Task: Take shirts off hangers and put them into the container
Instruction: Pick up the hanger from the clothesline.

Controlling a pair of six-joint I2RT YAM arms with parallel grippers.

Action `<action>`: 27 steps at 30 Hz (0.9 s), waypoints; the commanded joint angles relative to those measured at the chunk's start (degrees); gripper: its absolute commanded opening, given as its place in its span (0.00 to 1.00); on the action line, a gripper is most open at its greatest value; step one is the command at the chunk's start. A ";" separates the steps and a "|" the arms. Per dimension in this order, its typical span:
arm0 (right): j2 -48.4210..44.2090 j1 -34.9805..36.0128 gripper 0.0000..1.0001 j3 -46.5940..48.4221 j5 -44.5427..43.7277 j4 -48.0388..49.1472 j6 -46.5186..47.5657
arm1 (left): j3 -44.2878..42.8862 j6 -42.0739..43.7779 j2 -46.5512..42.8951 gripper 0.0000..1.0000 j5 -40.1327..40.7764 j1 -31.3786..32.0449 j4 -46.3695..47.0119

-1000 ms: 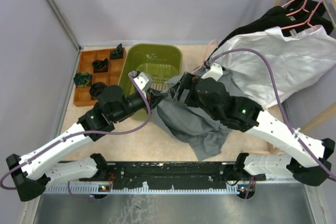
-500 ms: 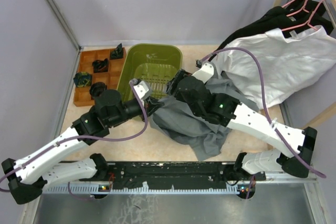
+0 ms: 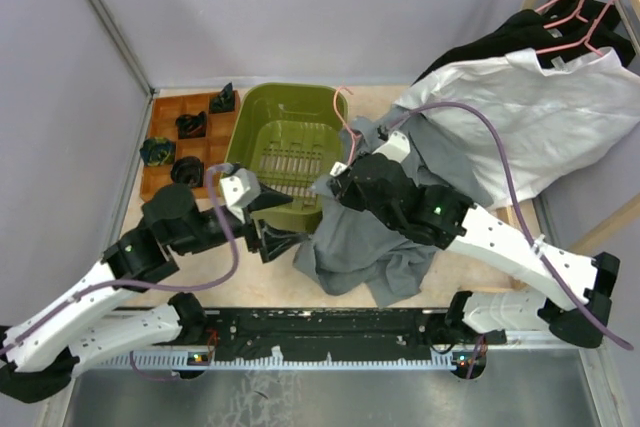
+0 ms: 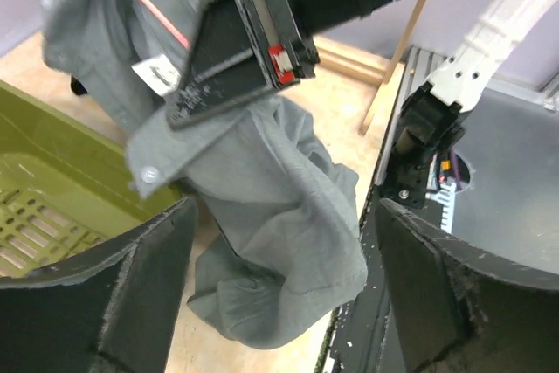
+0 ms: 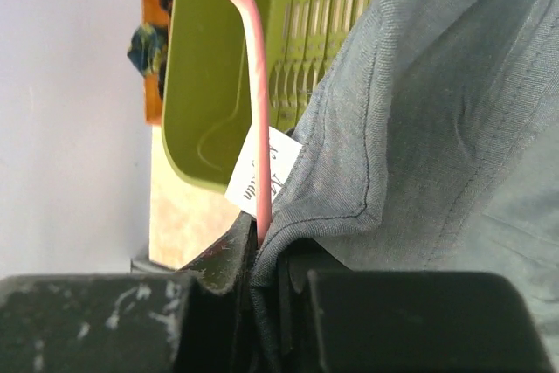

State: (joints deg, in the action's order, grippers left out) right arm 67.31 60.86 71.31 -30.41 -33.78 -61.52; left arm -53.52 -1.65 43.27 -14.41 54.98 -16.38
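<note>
Trouble lies in what the right claw (image 5: 266, 255) has pinched. Its jaws are together on the collar of the grey shirt (image 3: 365, 247) and, judging by the wrist view, on the wire of the pink hanger (image 5: 255, 85) too, which rises straight out from between them. A pull from here would likely drag wire and cloth as one, so the shirt may not come free, or the hanger may land in the container (image 3: 245, 132) with it. Most of the shirt hangs below and behind that claw onto the counter (image 3: 270, 287), with only an edge at the container's near corner. The left claw (image 4: 286, 216) stands wide apart, holding nothing, facing the shirt. With that side unsupported, the cloth could slump outside the rim.
</note>
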 commanded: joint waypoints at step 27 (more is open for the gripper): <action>-22.76 0.33 0.00 21.14 38.17 -29.84 25.60 | 3.26 -37.68 10.30 0.99 20.24 -2.76 -10.62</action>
State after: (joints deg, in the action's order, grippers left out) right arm 43.72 60.90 86.24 2.92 -63.72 -42.52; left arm -51.51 -33.26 50.19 11.16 53.54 -30.52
